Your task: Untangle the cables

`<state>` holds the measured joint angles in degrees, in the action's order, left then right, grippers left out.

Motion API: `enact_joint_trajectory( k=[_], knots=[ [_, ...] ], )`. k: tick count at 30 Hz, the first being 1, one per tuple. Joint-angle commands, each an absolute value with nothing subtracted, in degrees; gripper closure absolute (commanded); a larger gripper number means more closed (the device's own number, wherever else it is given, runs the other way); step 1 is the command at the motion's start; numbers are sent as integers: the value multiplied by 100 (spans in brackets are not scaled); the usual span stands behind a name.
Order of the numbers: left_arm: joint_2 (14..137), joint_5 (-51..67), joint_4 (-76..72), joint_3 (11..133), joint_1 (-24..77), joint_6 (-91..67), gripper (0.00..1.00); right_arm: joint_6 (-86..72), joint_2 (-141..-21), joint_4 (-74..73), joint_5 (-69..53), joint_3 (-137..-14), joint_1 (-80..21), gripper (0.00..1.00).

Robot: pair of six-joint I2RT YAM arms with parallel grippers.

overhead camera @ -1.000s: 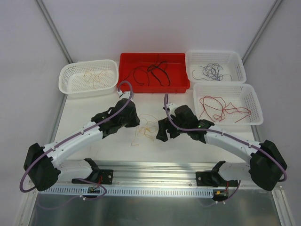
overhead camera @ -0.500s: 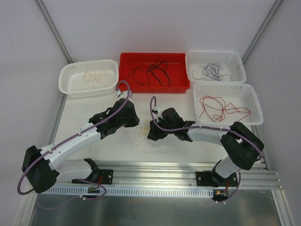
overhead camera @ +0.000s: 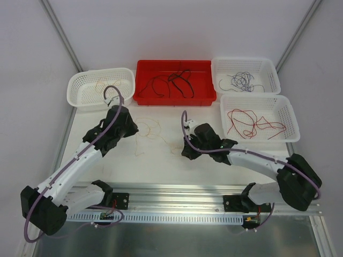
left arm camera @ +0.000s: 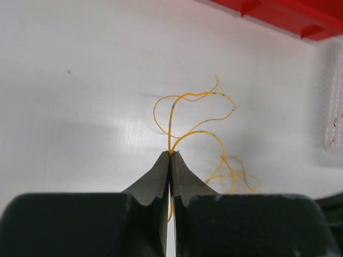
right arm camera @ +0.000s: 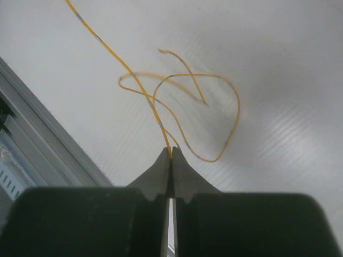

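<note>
My left gripper (left arm camera: 170, 154) is pinched fully shut on a yellow cable (left arm camera: 187, 96) at the very tips. My right gripper (right arm camera: 171, 152) is closed the same way on a yellow strand (right arm camera: 193, 74), and I cannot tell whether they are one wire. Both curl loosely on the table (overhead camera: 107, 160) between my two arms, just near of the red tray (overhead camera: 174, 99). I'd draw left and right apart slowly and low, watching that the loops open rather than cinch, and ease off if a knot tightens. The far-left basket (overhead camera: 75, 91), holding similar wires, looks like the destination.
</note>
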<state>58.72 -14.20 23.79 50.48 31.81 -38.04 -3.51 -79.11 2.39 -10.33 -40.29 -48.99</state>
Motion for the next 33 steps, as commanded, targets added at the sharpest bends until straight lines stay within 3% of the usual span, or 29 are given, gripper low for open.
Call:
enact_joint_trajectory(
  k=[1, 12, 20, 26, 33],
  knots=[
    [5573, -1485, 2637, 4913, 2403, -3402, 100, -27, -7138, -763, -633, -3885, -4703, 99],
    [5511, -1257, 2865, 4834, 721, -3032, 100, 694, -4827, -2995, -694, -4728, -3490, 99],
    [5432, -897, 2865, 5281, 668, -2857, 100, 756, -4649, -3112, -1169, -5037, -3463, 99],
    [5668, -589, 2918, 6423, 668, -2698, 100, 598, -4869, -2848, -1555, -4781, -3472, 99],
    [6634, -1028, 2918, 8232, 510, -2365, 100, 659, -4939, -2865, -1626, -4711, -3472, 99]
  ],
)
